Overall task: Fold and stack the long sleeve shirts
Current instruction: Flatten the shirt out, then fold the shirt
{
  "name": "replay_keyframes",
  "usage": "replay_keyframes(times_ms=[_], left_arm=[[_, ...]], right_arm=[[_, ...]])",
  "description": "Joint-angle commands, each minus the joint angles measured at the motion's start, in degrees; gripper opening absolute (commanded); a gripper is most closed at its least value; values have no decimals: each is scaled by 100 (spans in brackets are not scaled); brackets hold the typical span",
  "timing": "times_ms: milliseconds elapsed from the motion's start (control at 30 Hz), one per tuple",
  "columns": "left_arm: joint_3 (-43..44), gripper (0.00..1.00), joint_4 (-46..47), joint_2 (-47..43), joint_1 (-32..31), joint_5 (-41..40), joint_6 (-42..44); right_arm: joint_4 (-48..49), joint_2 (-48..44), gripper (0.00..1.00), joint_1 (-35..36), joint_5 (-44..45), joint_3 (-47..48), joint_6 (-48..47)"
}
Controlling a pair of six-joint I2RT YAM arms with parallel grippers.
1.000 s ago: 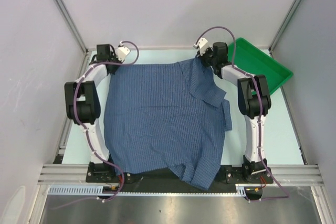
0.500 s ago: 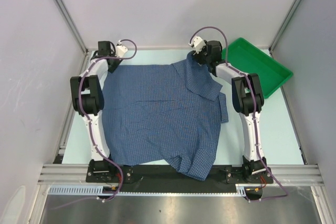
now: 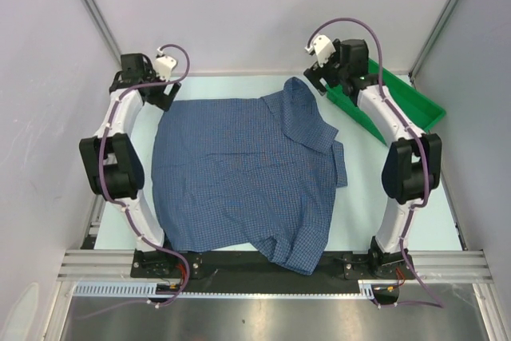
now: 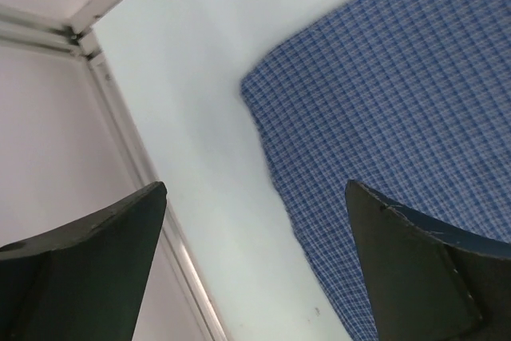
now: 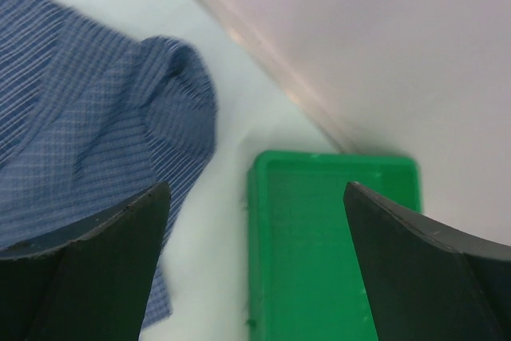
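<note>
The long sleeve shirt, blue with a fine check, lies spread flat on the table, one fold of cloth turned over at its right side. My left gripper hovers open just off the shirt's far left corner, with bare table between its fingers. My right gripper hangs open beyond the far right corner, where a bunched tip of the shirt lies left of its jaws. Neither gripper holds anything.
A green plastic tray sits at the far right, its left corner under the right gripper. White walls and a metal frame post close in the back and sides. The shirt's hem hangs over the near table edge.
Both grippers have opened and let go of the shirt's far corners, then drawn back and outward. The shirt has settled flat on the table.
</note>
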Motion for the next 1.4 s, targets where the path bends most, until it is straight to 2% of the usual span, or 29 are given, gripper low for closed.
replay_keyframes(times_ms=[0, 167, 433, 767, 800, 900, 933, 1100, 1133, 1200, 1333, 1367], left_arm=[[-146, 100, -703, -274, 1, 923, 49], [-172, 99, -853, -319, 9, 1241, -135], [-304, 99, -950, -283, 1, 1197, -83], [-383, 99, -950, -213, 9, 1136, -56], [-383, 99, -959, -213, 9, 1110, -47], [-366, 99, -959, -222, 9, 1057, -4], [-375, 99, -967, -239, 9, 1039, 14], [-366, 99, -959, -231, 27, 1013, 23], [-366, 100, -967, -231, 27, 1022, 14], [-366, 100, -959, -231, 18, 1039, 5], [-348, 99, -959, -222, 27, 1057, -47], [-348, 99, -959, -213, 27, 1066, -47]], right_arm=[[-1805, -7, 91, -132, -691, -48, 284], [-2475, 388, 80, -299, -981, -13, 644], [-2933, 635, 79, -318, -1447, -206, 802], [-2599, 942, 80, 25, -973, -707, 767], [-2572, 1012, 78, 52, -912, -716, 767], [-2520, 1048, 62, 96, -798, -786, 750], [-2528, 1013, 53, 105, -788, -830, 750], [-2589, 855, 26, 148, -788, -857, 785], [-2624, 768, 13, 149, -788, -831, 802], [-2677, 662, 0, 157, -780, -752, 820], [-2853, 495, 0, 122, -815, -479, 820], [-2975, 460, 3, 122, -823, -418, 820]])
